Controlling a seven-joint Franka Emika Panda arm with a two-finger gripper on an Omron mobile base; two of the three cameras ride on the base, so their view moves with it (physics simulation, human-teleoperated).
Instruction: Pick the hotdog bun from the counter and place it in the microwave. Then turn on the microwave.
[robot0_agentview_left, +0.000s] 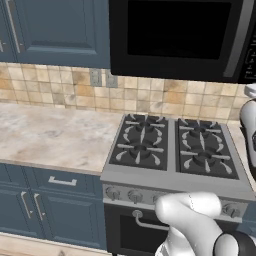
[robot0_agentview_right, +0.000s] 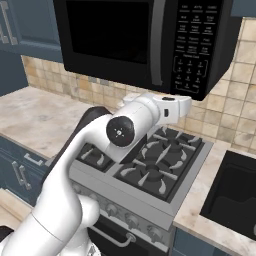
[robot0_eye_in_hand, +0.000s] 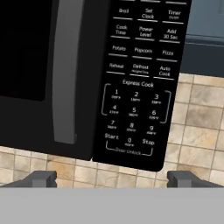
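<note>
- The microwave (robot0_agentview_right: 145, 42) hangs above the black stove (robot0_agentview_left: 172, 147), its door closed.
- The hand (robot0_eye_in_hand: 111, 178) is below the microwave keypad (robot0_eye_in_hand: 138, 83), fingers wide apart, holding nothing.
- The marbled table (robot0_agentview_left: 52, 137) lies beside the stove, under blue cabinets (robot0_agentview_left: 55, 30) and a tiled wall (robot0_agentview_left: 55, 87).

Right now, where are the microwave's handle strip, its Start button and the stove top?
handle strip (robot0_eye_in_hand: 65, 74), hand view, middle of the grey bar.
Start button (robot0_eye_in_hand: 111, 136), hand view, on its label, keypad's lower left.
stove top (robot0_agentview_left: 172, 147), left base view, the strip between the burner grates.
</note>
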